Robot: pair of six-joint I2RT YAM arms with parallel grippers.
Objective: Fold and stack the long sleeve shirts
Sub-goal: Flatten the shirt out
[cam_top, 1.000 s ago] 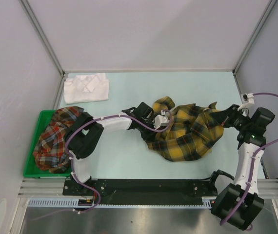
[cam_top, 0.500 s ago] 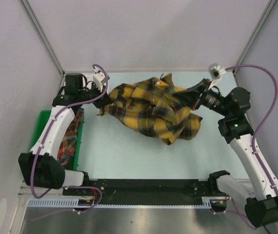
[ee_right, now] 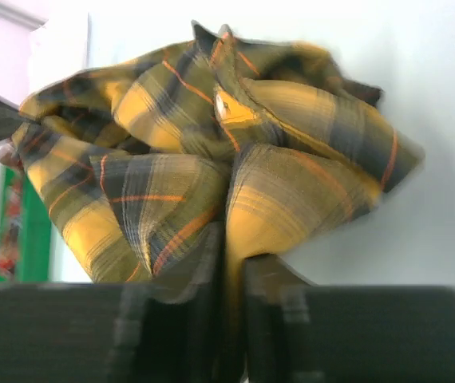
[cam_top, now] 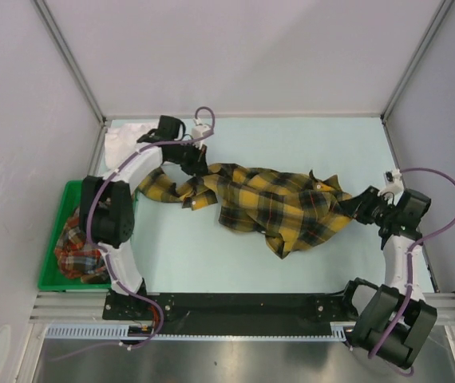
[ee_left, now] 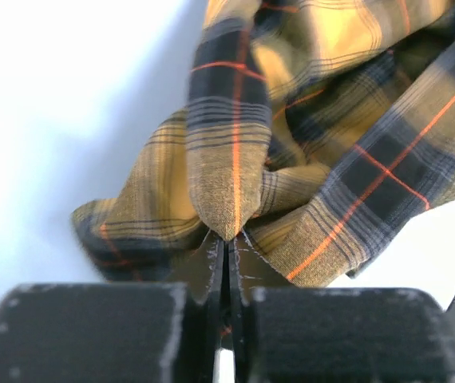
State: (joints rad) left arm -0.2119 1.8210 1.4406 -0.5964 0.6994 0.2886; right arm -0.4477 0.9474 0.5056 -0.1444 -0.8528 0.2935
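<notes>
The yellow-and-black plaid shirt (cam_top: 267,203) lies stretched in a crumpled band across the middle of the table. My left gripper (cam_top: 186,163) is at its back-left end, shut on a pinched fold (ee_left: 227,207) of the cloth. My right gripper (cam_top: 354,206) is at the shirt's right end, with yellow cloth (ee_right: 243,215) caught between its nearly closed jaws (ee_right: 235,247). A folded white shirt (cam_top: 124,144) sits at the back left corner, partly behind the left arm. The red-orange plaid shirt (cam_top: 80,247) lies bunched in the bin.
A green plastic bin (cam_top: 49,247) stands at the table's left edge beside the left arm's base. Metal frame posts and pale walls close in the back and both sides. Purple cables loop above each wrist.
The plaid shirt went from a bunched heap, to lifted at the back, to lowered and spread sideways. The right arm moved lower. The left gripper moved left and toward the back.
</notes>
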